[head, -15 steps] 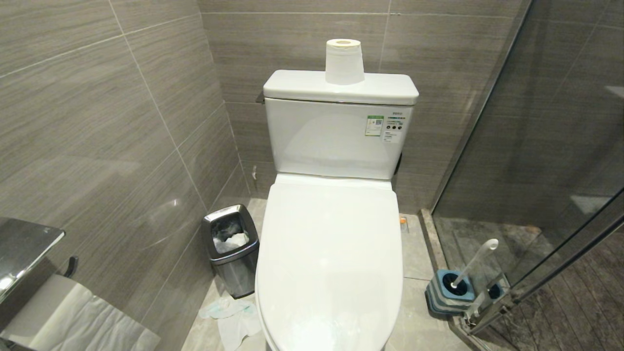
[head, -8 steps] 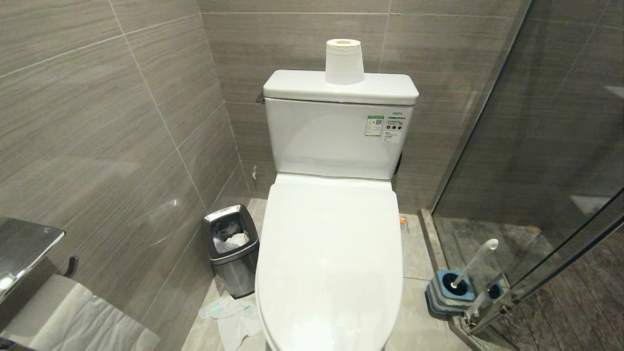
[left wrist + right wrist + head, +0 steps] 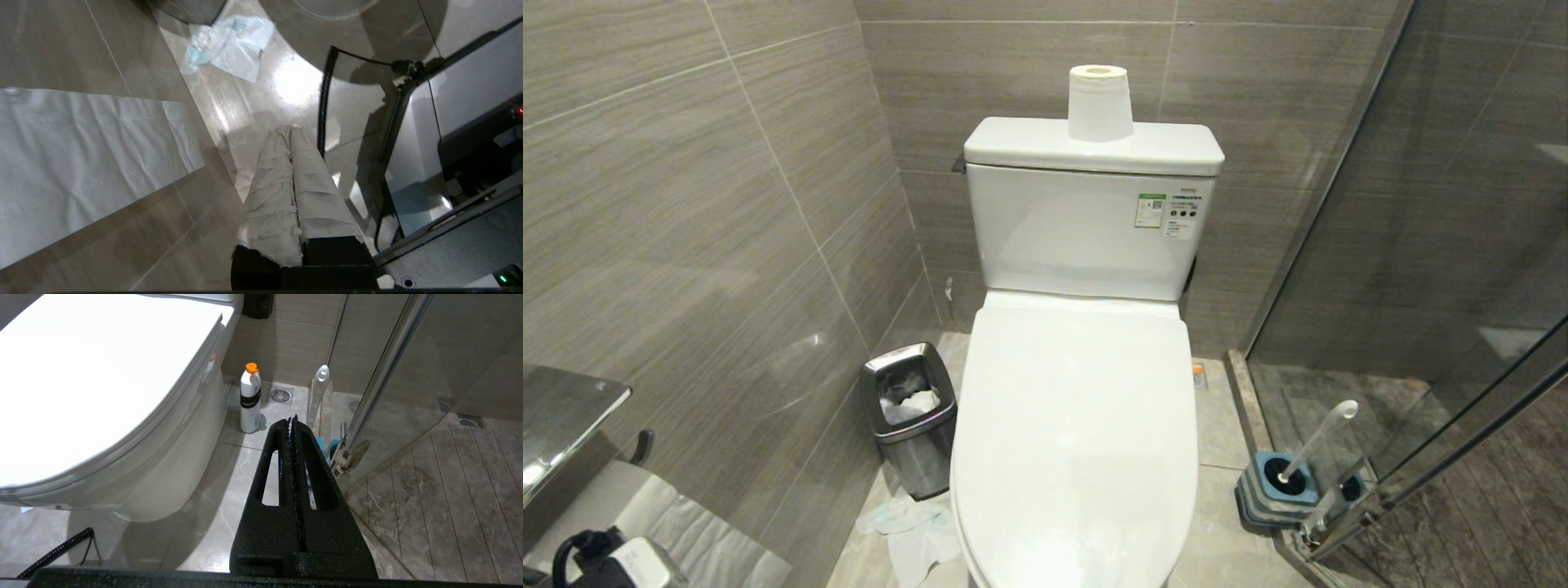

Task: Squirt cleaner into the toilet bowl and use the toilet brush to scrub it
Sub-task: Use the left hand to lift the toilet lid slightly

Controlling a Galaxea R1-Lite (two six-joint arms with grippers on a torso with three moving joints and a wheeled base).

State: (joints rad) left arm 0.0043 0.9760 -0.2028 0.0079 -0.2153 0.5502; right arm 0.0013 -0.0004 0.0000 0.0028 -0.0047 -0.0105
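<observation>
Now the left arm (image 3: 605, 559) edges into the head view, gripper (image 3: 291, 132) pressed together, empty; toilet bowl (image 3: 1078, 425) lid still down

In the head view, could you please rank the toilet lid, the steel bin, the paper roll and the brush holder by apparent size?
1. Toilet lid
2. Steel bin
3. Paper roll and brush holder: look alike; the roll sits farther away, so I leave these unranked.

lid shut on toilet bowl (image 3: 1074, 441); cleaner (image 3: 250, 399) upright beside it.
</observation>
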